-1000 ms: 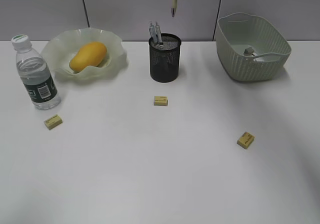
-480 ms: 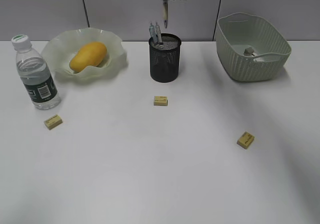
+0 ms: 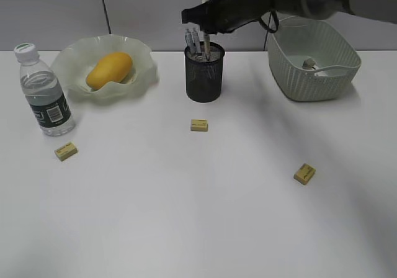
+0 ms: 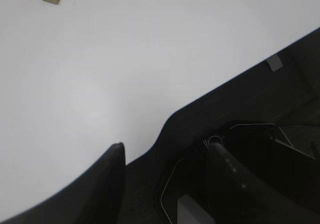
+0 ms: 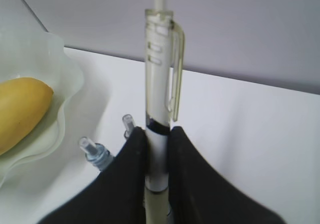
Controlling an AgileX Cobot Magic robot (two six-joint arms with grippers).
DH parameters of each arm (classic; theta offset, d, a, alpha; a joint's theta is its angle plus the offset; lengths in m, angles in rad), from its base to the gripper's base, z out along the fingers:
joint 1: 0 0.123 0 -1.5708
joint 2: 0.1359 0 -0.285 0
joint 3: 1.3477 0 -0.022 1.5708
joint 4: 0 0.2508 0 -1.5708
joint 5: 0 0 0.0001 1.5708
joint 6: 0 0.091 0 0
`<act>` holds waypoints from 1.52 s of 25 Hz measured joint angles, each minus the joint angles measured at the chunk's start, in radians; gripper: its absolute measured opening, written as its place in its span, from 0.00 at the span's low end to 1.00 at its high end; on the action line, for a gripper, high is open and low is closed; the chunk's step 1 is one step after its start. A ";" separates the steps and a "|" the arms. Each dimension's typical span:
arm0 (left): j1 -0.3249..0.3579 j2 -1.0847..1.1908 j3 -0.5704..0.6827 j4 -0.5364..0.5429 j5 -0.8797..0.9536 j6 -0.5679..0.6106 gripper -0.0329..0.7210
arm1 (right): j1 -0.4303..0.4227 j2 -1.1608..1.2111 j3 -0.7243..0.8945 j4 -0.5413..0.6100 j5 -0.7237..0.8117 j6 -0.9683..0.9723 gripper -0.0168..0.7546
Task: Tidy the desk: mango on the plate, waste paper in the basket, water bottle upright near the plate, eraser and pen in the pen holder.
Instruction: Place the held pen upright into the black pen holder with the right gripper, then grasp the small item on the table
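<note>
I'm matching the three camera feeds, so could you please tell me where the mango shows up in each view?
Exterior view: the mango lies in the plate, upper left.
Left wrist view: not in it.
Right wrist view: at the left edge, in the plate.
Shared landmark: the plate's wavy rim.

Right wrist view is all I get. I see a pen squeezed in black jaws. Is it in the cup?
Observer: Yes. In the exterior view the pen reaches down into the pen holder, beside two other pens.
Operator: Any erasers to pick up?
Observer: Three erasers lie on the desk.
Operator: And the other arm?
Observer: The left wrist view shows the left jaws open and empty, above the desk's edge.
</note>
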 joint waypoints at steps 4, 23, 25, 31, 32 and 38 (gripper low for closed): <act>0.000 0.000 0.000 0.000 0.000 0.000 0.57 | 0.006 0.000 0.040 -0.014 -0.051 0.000 0.17; 0.000 0.000 0.000 0.000 0.000 0.000 0.56 | 0.040 0.001 0.080 -0.063 -0.032 -0.002 0.40; 0.000 0.000 0.000 0.000 0.000 0.000 0.56 | 0.040 0.001 0.080 -0.063 -0.009 -0.002 0.52; 0.000 0.000 0.000 0.000 0.000 0.000 0.56 | 0.040 -0.032 0.081 -0.075 0.054 -0.002 0.63; 0.000 0.000 0.000 0.000 0.000 0.000 0.55 | 0.040 -0.050 0.081 -0.077 0.070 -0.003 0.63; 0.000 0.000 0.000 0.000 0.000 0.000 0.55 | 0.040 -0.174 0.081 -0.079 0.248 -0.032 0.63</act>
